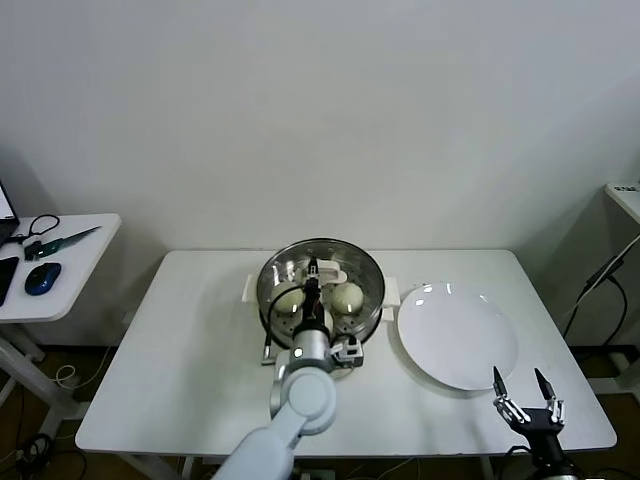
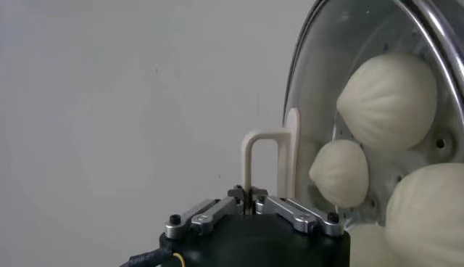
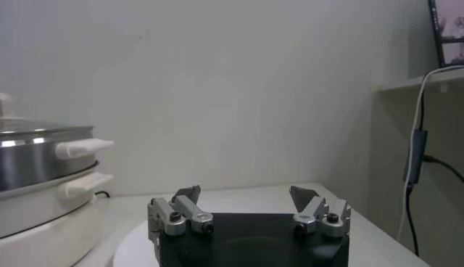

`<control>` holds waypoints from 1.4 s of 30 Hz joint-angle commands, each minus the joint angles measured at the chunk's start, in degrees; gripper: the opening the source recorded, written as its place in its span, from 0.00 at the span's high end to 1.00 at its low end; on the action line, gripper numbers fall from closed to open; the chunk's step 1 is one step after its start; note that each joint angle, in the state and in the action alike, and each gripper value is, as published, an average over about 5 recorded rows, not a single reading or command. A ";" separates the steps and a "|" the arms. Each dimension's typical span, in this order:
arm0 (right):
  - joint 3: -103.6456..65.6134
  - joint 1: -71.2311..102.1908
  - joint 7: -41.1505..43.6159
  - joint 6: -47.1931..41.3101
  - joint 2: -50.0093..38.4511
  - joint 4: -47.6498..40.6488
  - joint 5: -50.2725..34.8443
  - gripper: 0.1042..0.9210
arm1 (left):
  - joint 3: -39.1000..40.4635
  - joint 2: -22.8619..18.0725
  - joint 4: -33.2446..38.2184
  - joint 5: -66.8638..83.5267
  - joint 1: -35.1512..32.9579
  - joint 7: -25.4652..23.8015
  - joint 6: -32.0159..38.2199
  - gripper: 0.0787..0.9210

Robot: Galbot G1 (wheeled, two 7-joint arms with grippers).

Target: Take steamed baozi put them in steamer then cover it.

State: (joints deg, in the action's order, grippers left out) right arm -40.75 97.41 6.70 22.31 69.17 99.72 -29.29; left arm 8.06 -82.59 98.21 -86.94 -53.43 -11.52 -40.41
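Left gripper (image 1: 313, 272): over the steamer, fingers closed on the cream loop handle (image 2: 265, 163) of a glass lid (image 2: 362, 109); arm reaches in from the steamer's near side
Lid: sits on the steamer's rim; through the glass in the left wrist view, buns show with gaps between them
Steamer (image 1: 372, 285): steel pot on a white base, mid-table; cream side handles (image 3: 81, 149) stick out toward the plate
Baozi: two clear in the head view, one (image 1: 289, 298) on the robot's left of the gripper, one (image 1: 347, 296) on its right; wrist view shows more, (image 2: 388, 100) and (image 2: 341, 173) among them; all inside the steamer
Plate (image 1: 457, 335): white, bare, just beside the steamer on the robot's right
Right gripper (image 1: 527, 398): fingers apart, holding nothing; parked at the table's near edge, past the plate from the steamer
Side table (image 1: 70, 270): well left of the steamer, with a blue mouse (image 1: 42, 278)
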 commanded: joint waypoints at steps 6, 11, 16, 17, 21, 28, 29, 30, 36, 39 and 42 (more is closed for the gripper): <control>0.12 0.60 -0.63 -1.69 0.14 1.52 -1.29 0.12 | -0.11 0.09 -0.27 -0.68 0.00 -0.03 0.05 0.91; 0.44 0.65 -2.55 -2.52 0.18 2.45 -2.76 0.12 | -0.11 0.00 -0.25 -0.65 -0.25 -0.14 0.17 0.77; 0.73 0.71 -3.40 -4.07 0.09 3.15 -2.72 0.12 | 0.18 0.47 1.62 1.42 -0.47 -0.46 -0.04 0.60; 0.80 0.69 -3.51 -4.38 0.11 3.23 -2.44 0.12 | 0.36 0.73 2.56 2.17 -0.53 -0.84 -0.22 0.56; 1.08 0.40 -4.11 -5.01 0.39 3.23 -0.33 0.12 | 1.52 2.66 8.06 6.37 -0.80 -2.73 -1.44 0.43; 1.39 -0.78 -4.68 -5.17 1.34 4.34 1.17 0.12 | 1.35 8.24 19.61 13.13 -3.84 -4.55 -2.69 0.19; 1.42 -0.89 -4.60 -5.15 1.47 4.65 1.63 0.12 | 0.84 9.30 21.11 14.73 -4.83 -4.01 -2.41 0.16; 1.42 -0.99 -4.60 -5.06 1.62 4.89 2.28 0.12 | 0.33 10.26 22.37 16.33 -5.84 -3.44 -2.09 0.14; 1.54 -1.41 -4.67 -4.40 2.17 4.82 6.30 0.12 | -8.01 15.21 28.03 33.63 -16.02 5.34 5.52 0.12; 1.77 -1.61 -4.82 -4.48 2.21 3.87 8.91 0.12 | -15.35 15.60 28.25 48.22 -20.61 11.95 12.24 0.12; 2.14 -1.98 -4.90 -4.42 2.36 2.47 11.27 0.12 | -26.82 13.72 27.85 66.83 -23.34 16.75 18.02 0.12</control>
State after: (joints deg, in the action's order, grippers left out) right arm -38.97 95.94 2.21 17.92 71.13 103.82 -24.80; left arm -21.02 -70.10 120.79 -23.69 -74.69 2.02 -22.04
